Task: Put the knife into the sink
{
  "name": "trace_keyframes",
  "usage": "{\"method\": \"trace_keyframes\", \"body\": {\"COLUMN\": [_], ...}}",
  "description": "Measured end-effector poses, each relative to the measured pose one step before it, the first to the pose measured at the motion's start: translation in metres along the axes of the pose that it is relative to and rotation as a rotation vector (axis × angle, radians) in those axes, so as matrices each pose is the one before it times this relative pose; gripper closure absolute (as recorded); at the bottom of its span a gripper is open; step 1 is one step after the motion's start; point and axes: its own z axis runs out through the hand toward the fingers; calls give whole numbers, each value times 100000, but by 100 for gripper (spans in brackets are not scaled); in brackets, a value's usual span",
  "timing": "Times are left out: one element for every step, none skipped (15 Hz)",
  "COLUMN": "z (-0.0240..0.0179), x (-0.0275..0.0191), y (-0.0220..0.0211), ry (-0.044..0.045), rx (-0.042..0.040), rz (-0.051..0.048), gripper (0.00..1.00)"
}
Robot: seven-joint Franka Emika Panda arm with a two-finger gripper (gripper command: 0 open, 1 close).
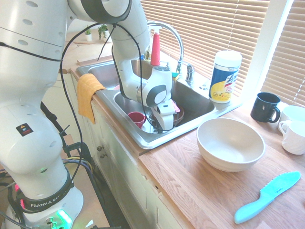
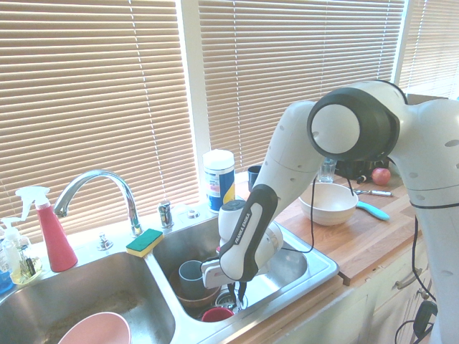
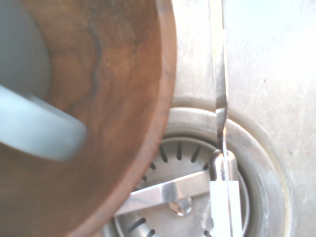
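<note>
Knife: the small slim knife with a white handle and silver blade (image 3: 220, 98) hangs under the pincer, low over the drain. Its long side runs out across the basin floor.
Pincer: the white arm's pincer (image 2: 237, 292) is clenched on the knife.
Sink: the big steel sink (image 1: 202, 107) is right below.
Hidden: the knife cannot be made out in the wide views.
Far: a cream bowl (image 1: 230, 143) sits on the wooden desk (image 1: 200, 191).

In the frame's lower middle, a brown bowl (image 2: 197, 295) and red cup (image 2: 216, 314) crowd the sink's (image 2: 315, 269) right basin; bare steel remains toward its right wall.
</note>
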Motion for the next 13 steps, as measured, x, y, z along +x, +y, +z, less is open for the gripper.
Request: {"method": "trace_keyframes", "body": {"z": [-331,-362,-299,-309,-446,-880,-1485,-2131,-2624,-2815,-3074,-2665,-2386], "x": [26,63,55,98,163,157,171,202,291,375,329,57,-117], "y": [-135,-135,-106,-95,-119,-269,-429,-474,-443,-313,-205,-64,-5], "ry": [150,194,160,197,288,317,107,-413,-408,-6,-158,-702,-804], "rx": [631,645,486,440,589,1085,1352,717,331,647,865,448,112], "rz": [44,53,38,111,158,22,-751,-1587,-1881,-1581,-1483,-1469,-1474], "gripper": [0,0,0,0,0,0,0,0,0,0,0,0,0]}}
